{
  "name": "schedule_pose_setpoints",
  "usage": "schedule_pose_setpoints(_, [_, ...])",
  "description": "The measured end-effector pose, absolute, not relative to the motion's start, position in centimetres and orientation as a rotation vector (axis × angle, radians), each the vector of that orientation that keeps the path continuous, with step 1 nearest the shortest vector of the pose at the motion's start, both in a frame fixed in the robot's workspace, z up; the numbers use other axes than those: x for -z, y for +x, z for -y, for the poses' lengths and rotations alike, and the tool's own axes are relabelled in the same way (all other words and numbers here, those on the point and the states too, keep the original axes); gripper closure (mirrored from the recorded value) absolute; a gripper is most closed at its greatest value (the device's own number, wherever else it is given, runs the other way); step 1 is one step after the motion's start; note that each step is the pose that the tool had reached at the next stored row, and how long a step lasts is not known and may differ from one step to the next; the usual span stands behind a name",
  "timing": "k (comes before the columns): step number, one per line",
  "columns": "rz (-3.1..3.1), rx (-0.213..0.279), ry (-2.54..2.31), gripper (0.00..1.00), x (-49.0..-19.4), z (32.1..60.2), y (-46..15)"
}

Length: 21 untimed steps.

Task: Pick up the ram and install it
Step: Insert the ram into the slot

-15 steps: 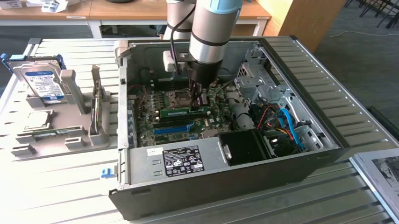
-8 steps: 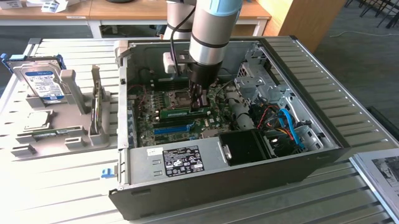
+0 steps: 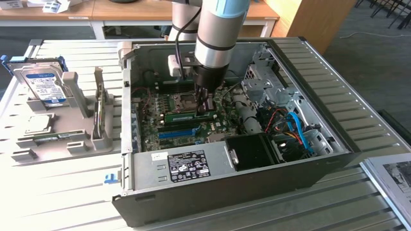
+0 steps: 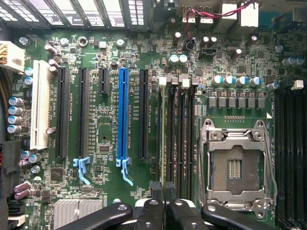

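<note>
The ram, a long thin green stick, lies along a black memory slot on the motherboard inside the open computer case. My gripper reaches straight down to the end of the ram nearer the exterior view's right, with its fingers shut on that end. In the wrist view the two dark fingertips stand close together, so the gripper shows only a sliver of gap. The ram's thin edge runs away from them along the slot, between the blue slot and the CPU socket.
The case walls surround the arm. A grey power supply sits at the near side, with blue and red cables at the exterior view's right. On that view's left, a grey holder carries a hard drive.
</note>
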State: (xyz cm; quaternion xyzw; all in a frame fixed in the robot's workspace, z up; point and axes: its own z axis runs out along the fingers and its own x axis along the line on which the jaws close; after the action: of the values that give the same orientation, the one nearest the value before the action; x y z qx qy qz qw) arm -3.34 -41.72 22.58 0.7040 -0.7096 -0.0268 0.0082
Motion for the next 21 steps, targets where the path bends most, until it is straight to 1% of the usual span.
schedule_pose_setpoints(16, [2.218, 0.084, 2.201, 0.87, -22.33, 41.73, -3.33])
schedule_pose_setpoints(17, [2.218, 0.084, 2.200, 0.82, -22.34, 41.73, -3.33])
schedule_pose_setpoints(18, [2.218, 0.084, 2.200, 0.82, -22.35, 41.74, -3.33])
schedule_pose_setpoints(19, [2.218, 0.084, 2.200, 0.75, -22.35, 41.74, -3.34])
schedule_pose_setpoints(21, [2.218, 0.084, 2.200, 0.75, -22.35, 41.74, -3.34])
